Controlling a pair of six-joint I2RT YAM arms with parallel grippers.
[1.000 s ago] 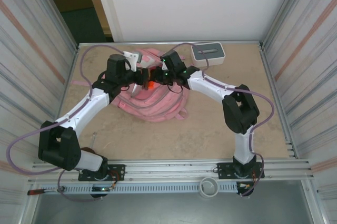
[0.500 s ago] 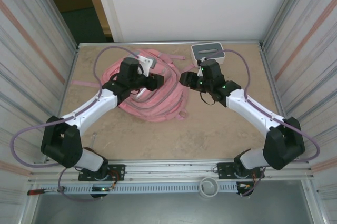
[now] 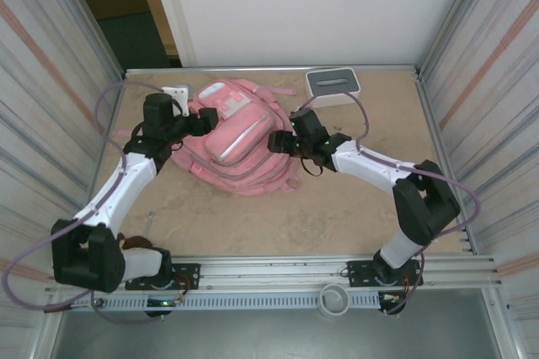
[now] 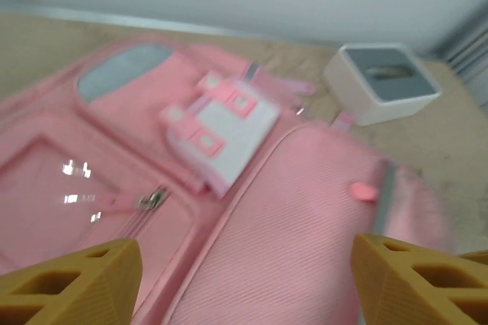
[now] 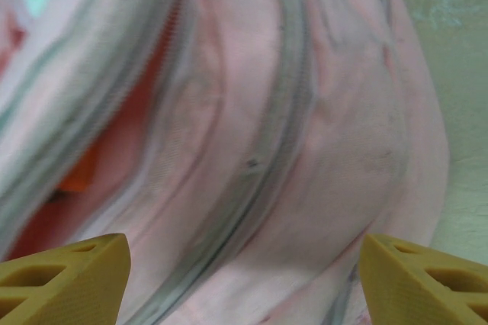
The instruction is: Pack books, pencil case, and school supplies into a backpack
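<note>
Pink soft backpack, white-lined zips, front pockets up; left pincer, right pincer both spread wide.

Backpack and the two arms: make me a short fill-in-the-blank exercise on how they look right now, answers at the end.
1. The backpack on the table is ___ in colour.
2. The left tool and the right tool both have their jaws ___, with nothing held.
3. The box near the backpack is white with a ___ slotted top.

Missing words: pink; open; grey.
</note>
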